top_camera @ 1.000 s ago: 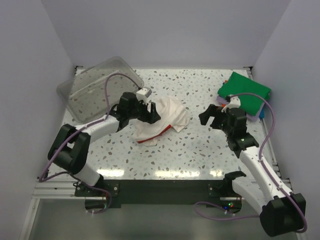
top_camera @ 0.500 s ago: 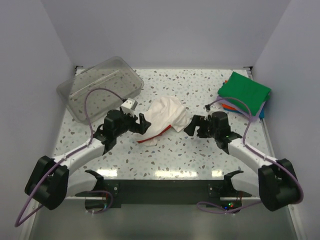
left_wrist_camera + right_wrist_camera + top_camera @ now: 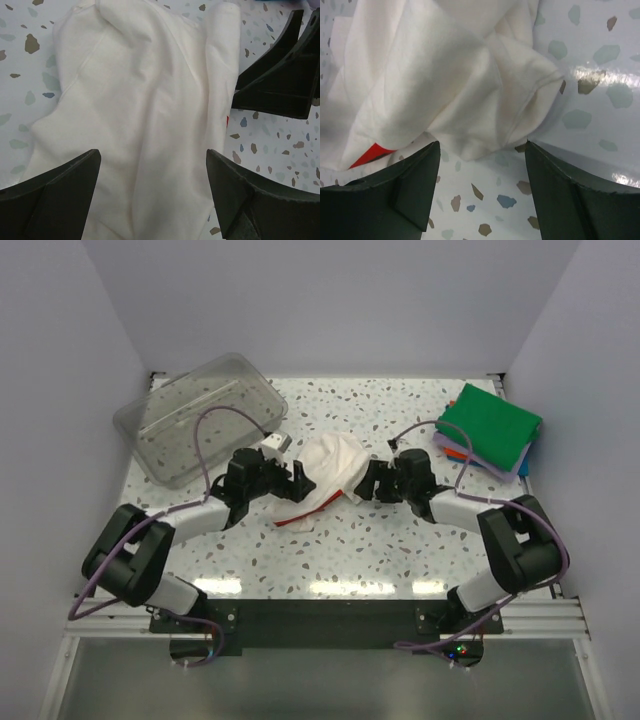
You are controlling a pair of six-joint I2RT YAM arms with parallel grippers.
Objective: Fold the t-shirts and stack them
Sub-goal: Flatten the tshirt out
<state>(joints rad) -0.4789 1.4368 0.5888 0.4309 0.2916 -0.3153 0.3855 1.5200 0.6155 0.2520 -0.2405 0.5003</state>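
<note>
Item: cream-white t-shirt (image 3: pixel 328 472), 1 piece, unfolded, bunched in a loose heap.
Location: middle of the speckled table (image 3: pixel 400 530), between my 2 pincers and well apart from the folded stack.
Markings: red print (image 3: pixel 367 152) showing at the near edge of the heap; the rest is plain cream.
Folded stack (image 3: pixel 490 423): far right corner, green shirt on top, edges of other colours beneath it.
Clear tub (image 3: pixel 200 412): far left corner, apart from the shirt.
Left pincer (image 3: pixel 152 152): jaws wide apart, low over the heap's left side with cloth between them, nothing clamped.
Right pincer (image 3: pixel 482 145): jaws apart, 1 on either side of a stitched, rolled edge at the heap's right side; not closed on it.
Handling, my estimate: light, soft and limp. It should sag and drag along the table rather than keep any shape. Layers overlap, so a deep bite could catch 2 at once.
Where I would take hold: the stitched edge under my right pincer, as the thicker seam gives a firmer bite, and a matching outer edge on the left, so the 2 grips can pull the cloth flat.
Step, as I judge it: spreading this shirt before any fold; stacking not yet near.
</note>
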